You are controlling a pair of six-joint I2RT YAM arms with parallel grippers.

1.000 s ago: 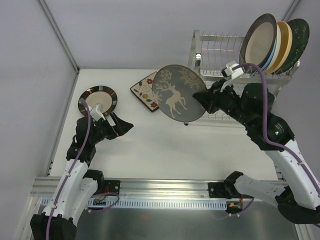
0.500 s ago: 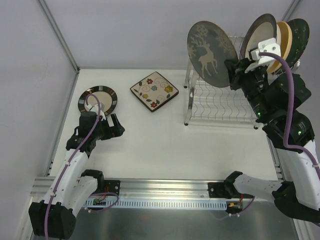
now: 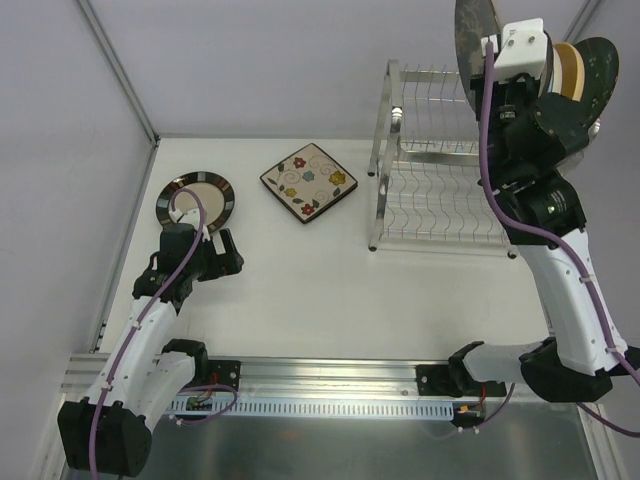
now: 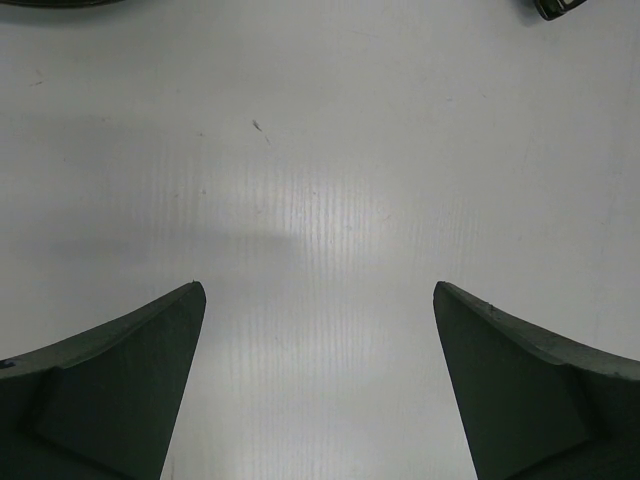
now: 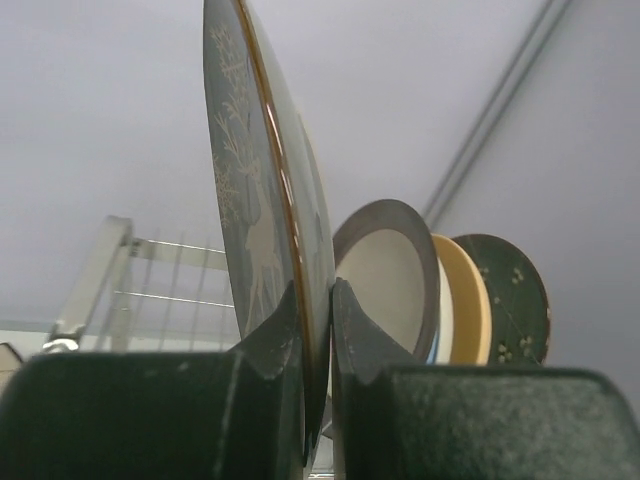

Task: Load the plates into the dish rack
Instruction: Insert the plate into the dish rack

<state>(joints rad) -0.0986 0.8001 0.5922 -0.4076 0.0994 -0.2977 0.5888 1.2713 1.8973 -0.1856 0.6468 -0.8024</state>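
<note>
My right gripper [image 5: 315,295] is shut on the rim of the deer-patterned plate [image 5: 255,200], holding it upright and edge-on high above the dish rack [image 3: 440,190]. In the top view that plate [image 3: 470,35] sits left of the plates standing in the rack's upper tier: a brown-rimmed cream one [image 5: 385,270], a tan one [image 5: 460,300] and a dark green one [image 5: 505,300]. A round brown-rimmed plate [image 3: 195,197] and a square floral plate [image 3: 309,181] lie on the table. My left gripper [image 3: 232,252] hovers open over bare table, just below the round plate, nothing between its fingers [image 4: 120,380].
The silver wire rack stands at the table's back right; its lower shelf [image 3: 440,215] holds nothing. A metal frame post [image 3: 115,70] runs along the left side. The table [image 3: 330,280] is white.
The right arm has carried the deer plate from over the table up and right to above the rack, turning it edge-on. The left arm drew back slightly, still open.
</note>
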